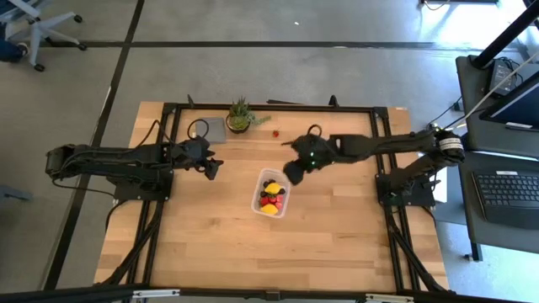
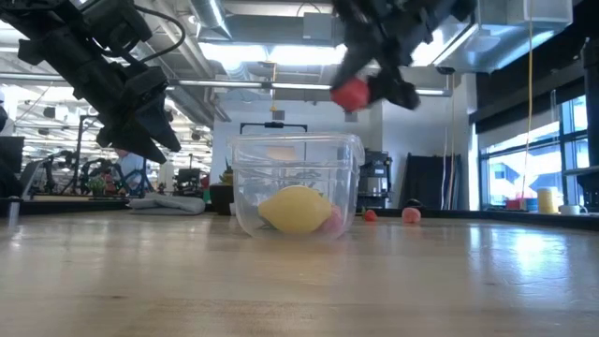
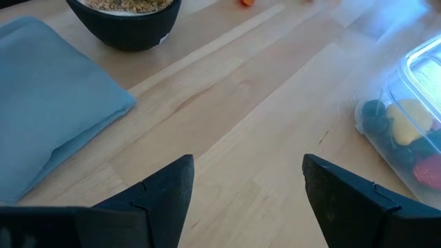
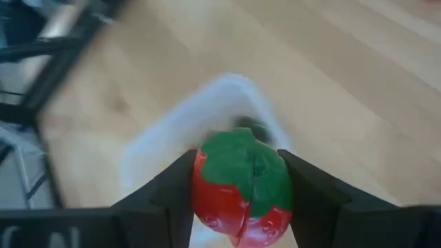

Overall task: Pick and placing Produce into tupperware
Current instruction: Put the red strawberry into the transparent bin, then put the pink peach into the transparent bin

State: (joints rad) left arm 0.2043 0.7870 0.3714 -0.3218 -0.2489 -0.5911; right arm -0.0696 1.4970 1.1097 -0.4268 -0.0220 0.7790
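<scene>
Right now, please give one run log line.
right tool: holds strawberry above tub | left tool: open, waiting

Robotics lab or workshop: concrete floor (image 1: 253,71), exposed ceiling ducts (image 2: 234,42), wooden bench (image 1: 210,236) on black frame, laptop (image 1: 509,189), office chair (image 1: 46,29).
</scene>
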